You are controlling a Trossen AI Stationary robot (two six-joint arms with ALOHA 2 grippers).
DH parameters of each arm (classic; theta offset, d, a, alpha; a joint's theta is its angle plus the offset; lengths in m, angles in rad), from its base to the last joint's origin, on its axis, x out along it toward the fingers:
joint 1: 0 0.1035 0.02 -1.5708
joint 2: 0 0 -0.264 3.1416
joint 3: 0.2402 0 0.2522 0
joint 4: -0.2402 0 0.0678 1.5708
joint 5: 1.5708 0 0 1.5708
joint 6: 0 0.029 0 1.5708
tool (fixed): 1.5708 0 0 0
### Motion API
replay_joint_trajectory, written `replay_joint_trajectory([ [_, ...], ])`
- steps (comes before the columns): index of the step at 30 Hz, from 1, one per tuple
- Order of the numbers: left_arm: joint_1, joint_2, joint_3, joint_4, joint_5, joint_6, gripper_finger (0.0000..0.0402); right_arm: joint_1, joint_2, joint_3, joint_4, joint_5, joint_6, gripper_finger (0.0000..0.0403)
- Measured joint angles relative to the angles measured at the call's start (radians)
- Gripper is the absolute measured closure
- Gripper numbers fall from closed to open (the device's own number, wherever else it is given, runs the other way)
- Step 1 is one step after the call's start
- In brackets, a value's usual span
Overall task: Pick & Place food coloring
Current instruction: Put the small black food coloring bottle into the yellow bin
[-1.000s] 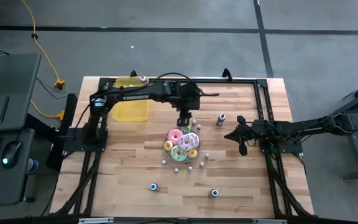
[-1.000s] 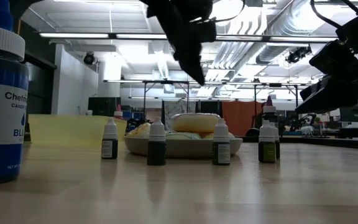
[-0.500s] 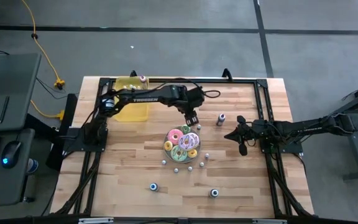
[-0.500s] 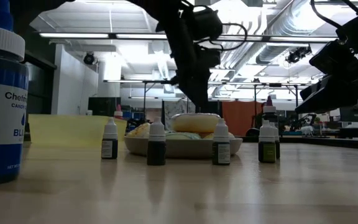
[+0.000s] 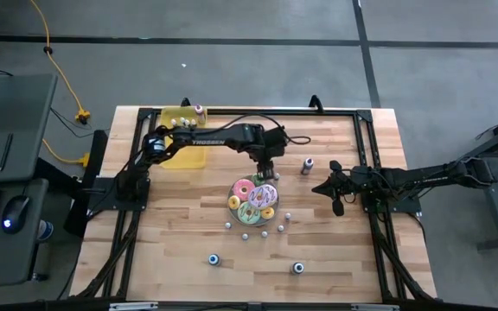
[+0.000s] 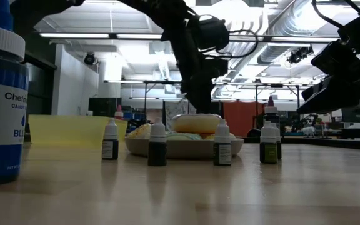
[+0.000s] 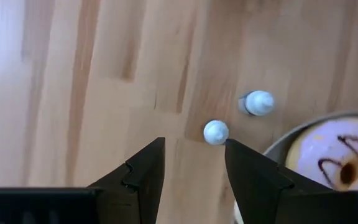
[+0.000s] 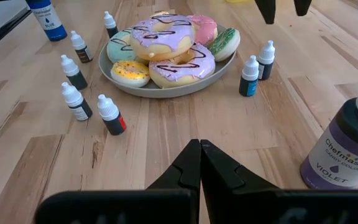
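Note:
The food coloring is several tiny pale bottles standing around a plate of doughnuts (image 5: 253, 200). Two white-capped ones (image 7: 215, 132) (image 7: 258, 102) stand just off the plate's far right rim; they also show in the right wrist view (image 8: 249, 76) (image 8: 266, 60). My left gripper (image 7: 194, 155) is open and empty, pointing down just above them (image 5: 265, 169), the nearer bottle just beyond its fingertips. My right gripper (image 8: 199, 163) is shut and empty, hovering to the right of the plate (image 5: 335, 194). More small bottles (image 8: 110, 115) stand on the plate's near side.
A yellow container (image 5: 182, 142) sits at the far left. A violet bottle (image 8: 347, 146) stands between the plate and my right gripper. Two larger bottles (image 5: 214, 259) (image 5: 298, 269) stand near the front edge; the blue one (image 6: 2, 106) fills the low view's left.
My left gripper has come down toward the two small bottles at the plate's far right rim, staying open. The bottles and the plate have not moved.

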Motion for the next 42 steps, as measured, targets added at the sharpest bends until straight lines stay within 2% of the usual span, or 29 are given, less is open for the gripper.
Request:
replay_joint_trajectory([
  [8, -0.005, 0.000, 0.000, -0.015, -0.024, 0.406, 0.0231, 0.000, 0.000, 0.000, 0.000, 0.000, 0.000, 0.0402],
  [17, -0.006, 0.000, 0.000, 0.016, -0.013, 0.566, 0.0152, 0.000, 0.000, 0.000, 0.000, 0.000, 0.000, 0.0402],
  [20, -0.006, -0.001, 0.000, 0.000, 0.031, 0.634, 0.0142, 0.000, 0.000, 0.000, 0.000, 0.000, 0.000, 0.0402],
  [24, -0.006, -0.001, 0.000, -0.045, 0.159, 0.740, 0.0148, 0.000, 0.000, 0.000, 0.000, 0.000, 0.000, 0.0402],
  [27, -0.006, -0.001, 0.000, -0.031, 0.191, 0.768, 0.0160, 0.000, 0.000, 0.000, 0.000, 0.000, 0.000, 0.0402],
  [35, -0.004, 0.031, 0.001, 0.092, 0.189, 0.769, 0.0172, 0.000, 0.000, 0.000, 0.000, 0.000, 0.000, 0.0402],
  [42, 0.003, 0.057, -0.002, 0.066, 0.167, 0.754, 0.0172, 0.000, 0.000, 0.000, -0.001, 0.000, 0.000, 0.0402],
])
